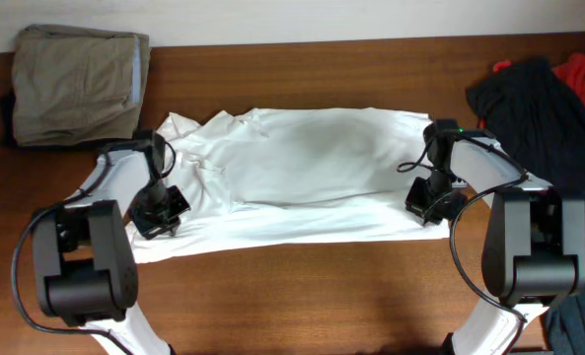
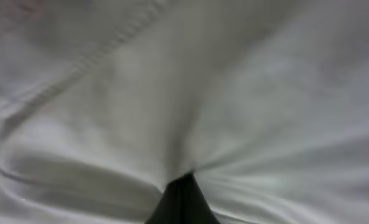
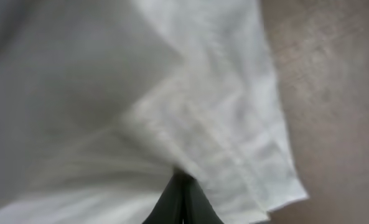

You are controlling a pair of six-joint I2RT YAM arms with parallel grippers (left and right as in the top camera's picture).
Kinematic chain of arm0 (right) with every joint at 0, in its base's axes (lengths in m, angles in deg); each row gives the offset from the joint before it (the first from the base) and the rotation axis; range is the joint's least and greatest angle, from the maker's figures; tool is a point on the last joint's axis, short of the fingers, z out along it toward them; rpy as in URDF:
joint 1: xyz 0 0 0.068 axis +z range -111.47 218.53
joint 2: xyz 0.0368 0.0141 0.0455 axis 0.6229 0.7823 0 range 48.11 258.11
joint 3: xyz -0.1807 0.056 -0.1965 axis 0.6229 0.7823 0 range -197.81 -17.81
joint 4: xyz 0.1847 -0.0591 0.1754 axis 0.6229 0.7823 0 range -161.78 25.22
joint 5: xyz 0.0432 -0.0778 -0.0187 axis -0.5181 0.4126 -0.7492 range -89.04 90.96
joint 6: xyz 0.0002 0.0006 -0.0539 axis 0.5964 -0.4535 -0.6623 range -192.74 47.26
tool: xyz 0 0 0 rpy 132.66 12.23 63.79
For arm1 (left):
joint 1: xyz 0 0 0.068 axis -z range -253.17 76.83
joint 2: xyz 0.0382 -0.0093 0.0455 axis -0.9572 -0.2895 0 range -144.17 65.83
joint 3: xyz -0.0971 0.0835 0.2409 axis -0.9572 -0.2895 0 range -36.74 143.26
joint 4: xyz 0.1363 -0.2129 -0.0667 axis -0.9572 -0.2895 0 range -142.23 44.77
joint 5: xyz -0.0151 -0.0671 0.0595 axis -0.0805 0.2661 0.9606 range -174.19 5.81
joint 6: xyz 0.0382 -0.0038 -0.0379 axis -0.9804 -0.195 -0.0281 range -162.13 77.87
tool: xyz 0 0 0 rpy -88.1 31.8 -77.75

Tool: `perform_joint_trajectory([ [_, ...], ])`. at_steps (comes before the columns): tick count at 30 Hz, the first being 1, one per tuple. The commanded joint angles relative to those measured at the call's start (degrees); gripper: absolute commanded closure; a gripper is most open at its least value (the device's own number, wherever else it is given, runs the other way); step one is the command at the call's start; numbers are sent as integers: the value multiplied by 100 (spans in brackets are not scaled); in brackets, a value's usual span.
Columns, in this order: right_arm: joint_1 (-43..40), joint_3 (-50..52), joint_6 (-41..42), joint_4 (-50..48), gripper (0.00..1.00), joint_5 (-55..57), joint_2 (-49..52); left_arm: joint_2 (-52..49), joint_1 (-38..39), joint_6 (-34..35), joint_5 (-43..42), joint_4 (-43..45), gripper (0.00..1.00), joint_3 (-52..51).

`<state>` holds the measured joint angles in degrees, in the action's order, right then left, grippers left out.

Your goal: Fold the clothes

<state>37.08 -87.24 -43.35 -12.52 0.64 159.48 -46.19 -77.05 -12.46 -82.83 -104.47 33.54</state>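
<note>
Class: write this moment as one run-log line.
left gripper: shut on plain white thin-fabric shirt | right gripper: shut on same shirt | shirt: spread on brown wooden table

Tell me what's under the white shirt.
Only the table shows around the shirt. Left gripper and right gripper pinch its ends; anything beneath the cloth is covered.

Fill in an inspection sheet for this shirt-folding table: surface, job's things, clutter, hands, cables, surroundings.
Surface: brown wooden table.
Job's things: white shirt spread across the middle, creased towards its left end.
Clutter: folded khaki trousers at the far left corner; black and red clothes heaped at the right edge.
Hands: left hand and right hand both shut, pinching shirt fabric at opposite ends.
Cables: black cables loop beside each arm.
Surroundings: pale wall behind the table.
</note>
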Motion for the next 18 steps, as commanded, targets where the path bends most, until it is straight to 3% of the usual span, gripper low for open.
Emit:
perform_joint_trajectory([
  [1,-11,142,138,251,96,302,-120,160,-90,81,295,-162,99,-92],
  [3,-13,195,332,382,96,584,-179,673,-90,98,299,-280,99,-92],
  [6,-13,168,328,413,96,813,-1104,1932,-90,105,514,-203,99,-92],
  [7,-13,57,-42,358,87,809,-1453,2234,-87,15,463,-59,98,-92],
  [8,-13,-142,-369,304,15,776,-1735,2507,-76,4,219,175,70,-92],
  [9,-13,-407,-599,136,1,560,-1926,2671,-74,-120,-505,621,48,-92],
  [10,-13,-603,-669,-31,1,188,-1963,2684,-72,-299,-1561,1228,33,-92],
  [11,-11,-710,-667,-225,1,-219,-1963,2640,-28,-350,-2028,1696,25,-92],
  [13,17,-723,-667,-772,1,-1471,-1923,2402,225,-859,-2142,3077,7,-79],
  [16,262,-658,-1021,-717,1,-1574,-1862,1862,264,-1021,-1915,3897,4,142],
  [18,527,-649,-1270,-592,1,-1556,-1797,1108,289,-1633,-1910,4400,1,492],
])
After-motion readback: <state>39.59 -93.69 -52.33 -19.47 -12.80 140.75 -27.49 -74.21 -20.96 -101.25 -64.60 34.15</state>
